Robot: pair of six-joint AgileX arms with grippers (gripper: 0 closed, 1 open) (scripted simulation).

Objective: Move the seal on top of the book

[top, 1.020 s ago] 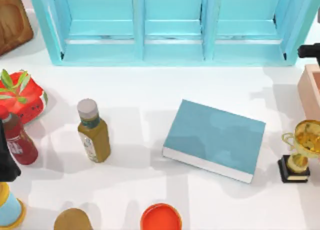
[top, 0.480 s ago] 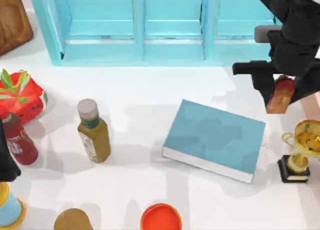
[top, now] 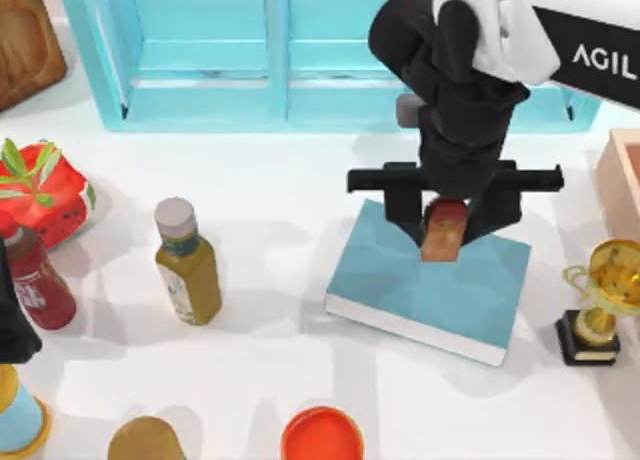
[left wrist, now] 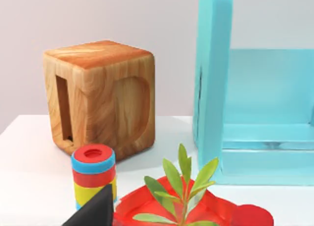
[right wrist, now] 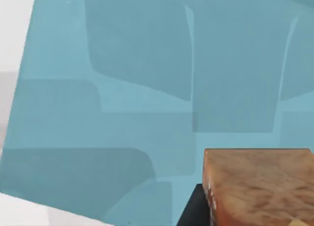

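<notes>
The seal, reddish-brown on top and paler orange-tan below, hangs over the upper middle of the book. My right gripper is shut on it, a black finger on each side. The book is a light teal hardcover with white page edges, lying flat right of the table's centre. In the right wrist view the seal's mottled base sits over the book's cover; I cannot tell whether they touch. My left arm is parked at the table's left edge.
A teal shelf unit spans the back. An olive bottle and a dark red bottle stand left. A gold trophy stands right of the book, with a pink box behind it. A red bowl is at the front.
My right arm came in from the right edge, carried the seal leftward and now holds it over the book. The left arm has not moved.
</notes>
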